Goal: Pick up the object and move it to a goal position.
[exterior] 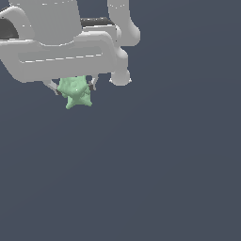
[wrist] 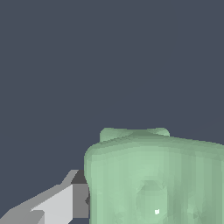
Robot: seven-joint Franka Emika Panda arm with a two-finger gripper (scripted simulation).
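Observation:
The object (exterior: pixel 75 92) is a small pale mint-green lumpy chunk with bumpy points. In the exterior view it hangs below the white gripper body at the upper left. My gripper (exterior: pixel 74 87) is shut on the object, with one finger on each side of it; its lower points stick out below the fingertips. In the wrist view the object (wrist: pixel 153 179) fills the near part of the picture, and one grey finger (wrist: pixel 65 201) presses against its side. The other finger is hidden there.
The white arm links (exterior: pixel 61 42) fill the upper left of the exterior view. Behind everything is a plain dark blue-grey surface (exterior: pixel 164 164); no other objects or marker show.

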